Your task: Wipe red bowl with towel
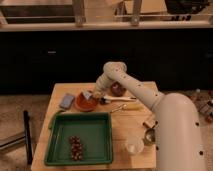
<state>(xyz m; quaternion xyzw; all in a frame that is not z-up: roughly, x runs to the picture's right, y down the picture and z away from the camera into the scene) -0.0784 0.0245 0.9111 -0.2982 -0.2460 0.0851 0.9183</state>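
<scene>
The red bowl (85, 102) sits on the wooden table (125, 122), just behind the green tray. My gripper (95, 95) hangs at the bowl's back right rim, at the end of the white arm (131, 85) that reaches in from the right. A small pale grey piece (88, 94), perhaps the towel, shows at the gripper's tip over the rim. A flat grey pad (66, 101) lies on the table left of the bowl.
A green tray (60, 150) with a bunch of dark grapes (76, 147) fills the front left. A dark bowl (118, 89) stands behind the gripper. Utensils (120, 100) lie right of the red bowl. A clear cup (133, 146) and a small metal cup (149, 135) stand front right.
</scene>
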